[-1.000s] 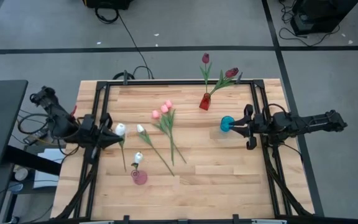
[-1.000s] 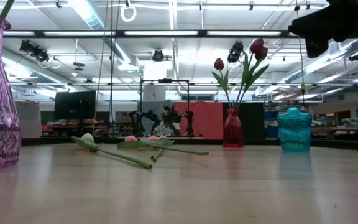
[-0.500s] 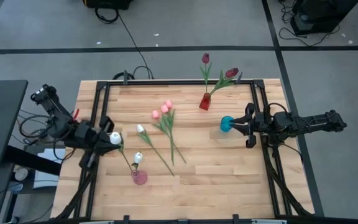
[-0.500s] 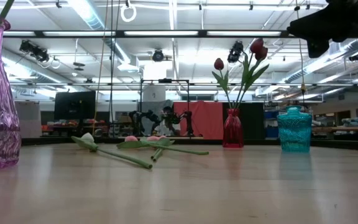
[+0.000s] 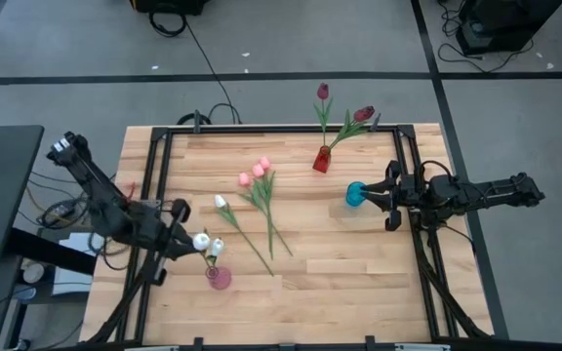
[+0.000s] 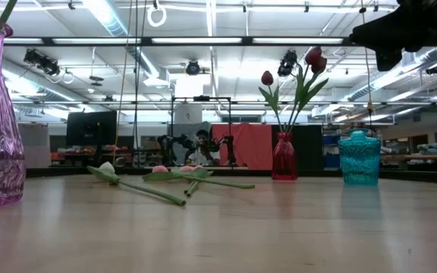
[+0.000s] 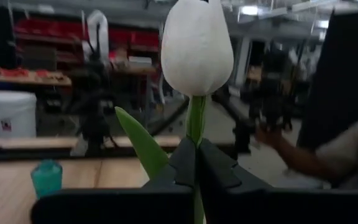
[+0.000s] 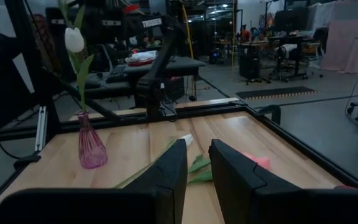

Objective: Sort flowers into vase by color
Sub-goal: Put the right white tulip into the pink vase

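Near the counter's (image 5: pixel 359 273) front-left corner your left end effector (image 5: pixel 185 242) grips a white tulip (image 5: pixel 201 241) by its stem, now just beside the pink vase (image 5: pixel 219 278) rather than up the left edge. A loose white tulip (image 5: pixel 220 202) and pink tulips (image 5: pixel 253 175) lie mid-counter. The right end effector (image 5: pixel 374 198), fingers narrowly parted, hovers seemingly over the teal vase (image 5: pixel 356 193); the red vase (image 5: pixel 321 159) stands near the back edge.

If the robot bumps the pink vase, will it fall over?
Probably, yes. The pink vase is tall and slim with a narrow neck, so a knock up high could tip it. It looks like thin glass, so it may break. A white tulip standing high above its rim adds some top weight.
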